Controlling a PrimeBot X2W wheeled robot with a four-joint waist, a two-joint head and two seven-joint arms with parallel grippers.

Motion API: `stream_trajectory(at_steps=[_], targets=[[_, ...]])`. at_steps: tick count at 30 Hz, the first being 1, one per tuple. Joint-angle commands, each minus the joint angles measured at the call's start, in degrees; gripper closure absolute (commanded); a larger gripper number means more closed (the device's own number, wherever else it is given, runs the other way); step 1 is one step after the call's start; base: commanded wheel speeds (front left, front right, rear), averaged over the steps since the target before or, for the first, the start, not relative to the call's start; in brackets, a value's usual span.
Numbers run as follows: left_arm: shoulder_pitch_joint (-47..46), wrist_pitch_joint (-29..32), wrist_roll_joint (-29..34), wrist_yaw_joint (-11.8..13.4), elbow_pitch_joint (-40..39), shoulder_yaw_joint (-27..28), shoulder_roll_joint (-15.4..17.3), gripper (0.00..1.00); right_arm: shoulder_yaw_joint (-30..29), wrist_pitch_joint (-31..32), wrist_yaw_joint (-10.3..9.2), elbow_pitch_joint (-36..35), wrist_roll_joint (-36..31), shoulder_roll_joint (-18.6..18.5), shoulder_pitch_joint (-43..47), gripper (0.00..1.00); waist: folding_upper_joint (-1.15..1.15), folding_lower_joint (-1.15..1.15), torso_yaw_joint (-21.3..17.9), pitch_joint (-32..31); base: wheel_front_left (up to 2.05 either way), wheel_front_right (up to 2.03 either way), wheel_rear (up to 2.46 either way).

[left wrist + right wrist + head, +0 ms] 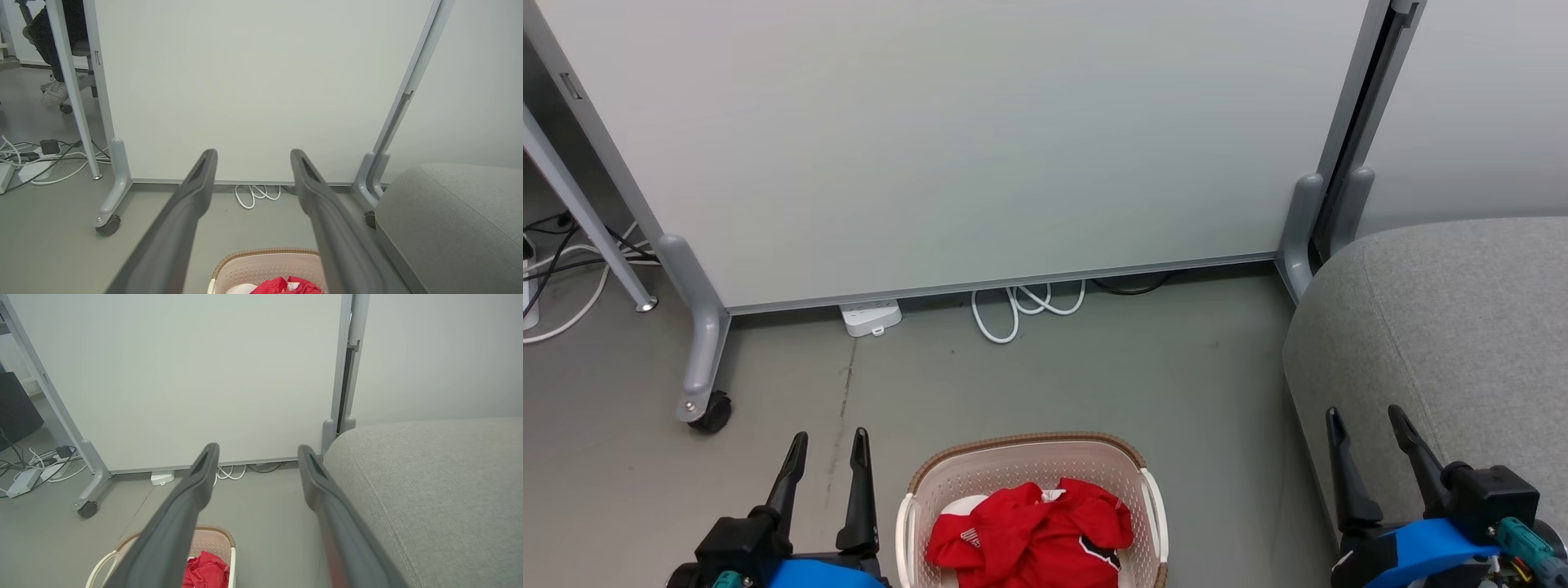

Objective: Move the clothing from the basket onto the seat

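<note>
Your left gripper (831,435) hangs over the floor (1094,376) just left of the basket (1021,445), jaws spread wide with nothing between them. Your right gripper (1364,411) stands at the near edge of the seat (1462,327), jaws likewise spread and holding nothing. Whether its fingers (1347,474) touch the fabric, you cannot tell.

The clothing (1029,535) lies crumpled in the basket, red with black and white trim. The bottom of the head view cuts off the basket's near part, so you cannot see how far the pile runs or how many garments it holds. A white patch (960,505) shows at the pile's left; whether it is cloth or the basket's floor is unclear. The white lettering on the red is too small to read.

In the left wrist view one finger (327,220) covers the basket's right side. In the right wrist view a finger (175,522) crosses the basket and hides part of the pile. The seat runs off the right edge. Behind the basket stands a pale panel (947,139) with a caster (712,411) at its left foot and a white cable (1025,306) looped under it.
</note>
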Motion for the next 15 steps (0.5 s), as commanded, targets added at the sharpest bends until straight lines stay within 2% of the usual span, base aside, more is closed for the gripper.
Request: stream_trajectory(at_steps=[1,15], targets=[[0.4,-0.6,1.0,0.2,-0.1,-0.3,0.2,0.0,0.0,-0.6,0.0,-0.4,-1.1,-0.2,0.9,0.0,0.0,0.0,0.0,-0.1,0.0,0.0,0.0],[0.6,-1.5,3.5,1.0,0.4,-1.1,0.3,0.0,0.1,-1.0,-0.01,-0.8,-4.9,-0.2,1.2,0.0,0.0,0.0,0.0,-0.5,0.0,0.0,0.0]])
